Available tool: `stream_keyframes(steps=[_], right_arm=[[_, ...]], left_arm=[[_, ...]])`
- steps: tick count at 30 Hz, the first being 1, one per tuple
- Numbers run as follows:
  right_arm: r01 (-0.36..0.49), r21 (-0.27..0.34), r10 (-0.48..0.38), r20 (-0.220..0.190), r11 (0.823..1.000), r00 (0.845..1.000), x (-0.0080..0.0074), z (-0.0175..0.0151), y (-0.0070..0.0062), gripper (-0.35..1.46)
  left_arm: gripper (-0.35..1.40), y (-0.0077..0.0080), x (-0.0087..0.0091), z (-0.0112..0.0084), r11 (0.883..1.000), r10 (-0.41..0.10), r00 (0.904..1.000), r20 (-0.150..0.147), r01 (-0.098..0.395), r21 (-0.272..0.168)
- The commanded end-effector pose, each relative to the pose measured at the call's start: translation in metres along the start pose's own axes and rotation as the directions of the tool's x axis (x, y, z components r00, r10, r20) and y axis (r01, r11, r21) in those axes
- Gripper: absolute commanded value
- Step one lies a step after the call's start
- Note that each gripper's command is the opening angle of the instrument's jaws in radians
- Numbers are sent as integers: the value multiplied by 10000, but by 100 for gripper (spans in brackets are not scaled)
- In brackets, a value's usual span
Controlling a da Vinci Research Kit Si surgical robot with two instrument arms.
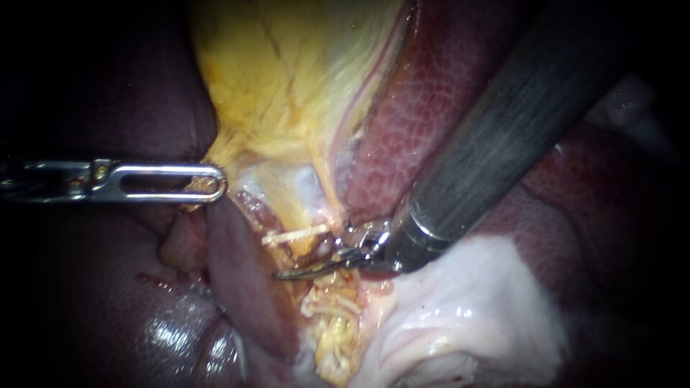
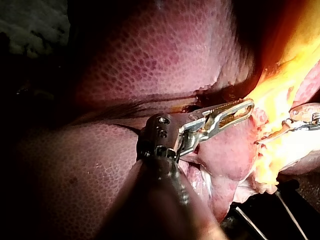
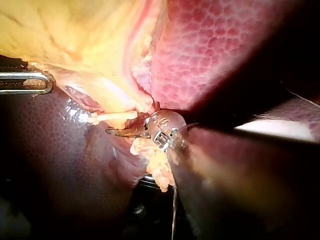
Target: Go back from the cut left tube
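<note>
My right instrument's thick shaft (image 1: 503, 136) comes in from the upper right. Its thin curved jaws (image 1: 287, 273) lie together, holding nothing, just below a pale clip (image 1: 296, 234) that sits across a tube under the yellow gallbladder (image 1: 287, 79). The right wrist view shows the same: shut jaws (image 3: 116, 133) close under the clip (image 3: 116, 116), not touching it. From the left, my left instrument's windowed jaws (image 1: 210, 184) are shut on the gallbladder's lower edge. In the left wrist view those jaws (image 2: 235, 111) hold yellow tissue.
Dark red liver (image 1: 424, 100) lies behind the right instrument's shaft and around the left instrument (image 1: 93, 287). White tissue (image 1: 460, 302) spreads under the right instrument. Yellow fatty tissue (image 1: 334, 330) hangs below the jaws.
</note>
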Motion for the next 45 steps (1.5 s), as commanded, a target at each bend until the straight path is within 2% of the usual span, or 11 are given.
stream_keyframes(steps=[1,9,10,11,13,14,16,26,32,37,45], right_arm=[[4,0,-4,3,10000,10000,0,0,0,-35],[18,6,-18,48,10000,10000,-3,-2,-7,-35],[16,-13,-16,28,10000,10000,-2,-2,-8,-11],[9,-74,-9,-78,10000,10000,-2,-3,-10,36],[220,-271,-230,-357,9994,9991,-1,-4,-12,89],[549,-424,-571,-528,9976,9970,0,-4,-12,111],[1161,-675,-1219,-885,9909,9886,3,-7,-13,126],[2025,-1292,-2190,-1305,9707,9669,6,-20,-23,140],[3100,-1291,-3247,-1147,9419,9388,-10,-40,-36,143],[3673,-1532,-3863,-1205,9174,9145,-15,-88,-54,143],[4144,-2439,-4543,-1379,8768,8801,8,-173,-79,143]], left_arm=[[-35,0,0,0,10000,2,10000,-2,-2,2],[-35,0,0,0,10000,2,10000,-2,-2,2],[-35,0,0,0,10000,2,10000,-3,-2,3],[-35,0,0,-1,10000,3,10000,-3,-3,3],[-35,0,0,-1,10000,3,10000,-4,-3,4],[-35,0,0,-1,10000,3,10000,-5,-3,4],[-35,0,0,-1,10000,3,10000,-5,-3,5],[-35,0,0,-1,10000,3,10000,-5,-3,5],[-35,0,0,-1,10000,4,10000,-7,-4,6],[-35,0,0,-1,10000,4,10000,-6,-4,6],[-35,0,0,-1,10000,3,10000,-4,-3,4]])
